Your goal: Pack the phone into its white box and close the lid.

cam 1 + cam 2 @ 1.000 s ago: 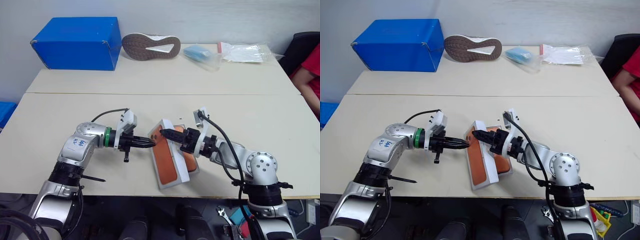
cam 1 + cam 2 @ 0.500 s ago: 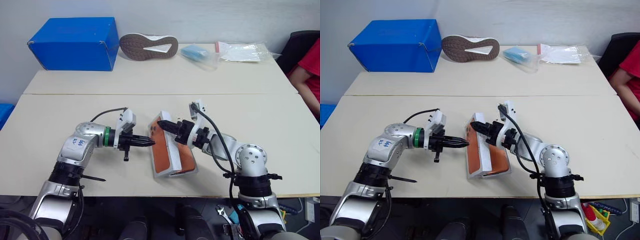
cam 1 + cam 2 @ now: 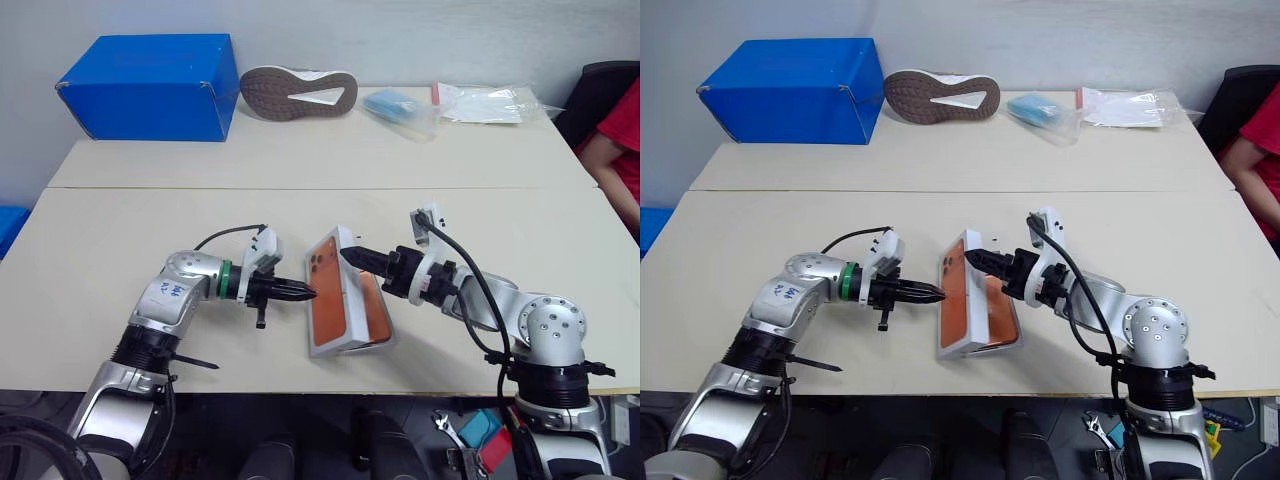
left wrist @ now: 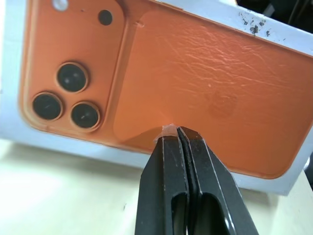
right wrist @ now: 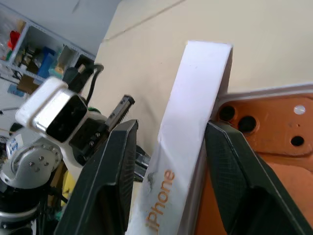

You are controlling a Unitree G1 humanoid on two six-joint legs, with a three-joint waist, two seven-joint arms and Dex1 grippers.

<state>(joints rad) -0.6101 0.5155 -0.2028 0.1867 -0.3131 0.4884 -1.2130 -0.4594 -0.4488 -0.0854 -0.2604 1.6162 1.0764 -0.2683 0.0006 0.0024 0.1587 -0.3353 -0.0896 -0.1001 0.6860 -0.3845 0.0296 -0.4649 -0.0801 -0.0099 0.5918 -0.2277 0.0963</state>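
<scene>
The lid [image 3: 325, 300] leans on its long edge over the white box [image 3: 350, 347], its orange phone picture facing left. The phone [image 3: 376, 312] lies in the box, its orange back showing to the right of the lid's white side wall [image 5: 190, 122]. My left gripper [image 3: 305, 292] is shut, and its tip rests against the lid's printed face [image 4: 195, 73]. My right gripper [image 3: 350, 256] is open at the lid's far end, one finger on each side of the wall, not clamped.
A big blue box [image 3: 150, 85], a shoe lying sole up [image 3: 298, 92] and plastic bags [image 3: 400, 108] sit along the far table. A person in red [image 3: 620, 150] is at the right edge. The box lies near the table's front edge.
My right gripper has opened, let go of the lid and drawn back to the right. The lid still leans on its long edge over the box. The left gripper's tip now meets its face.
</scene>
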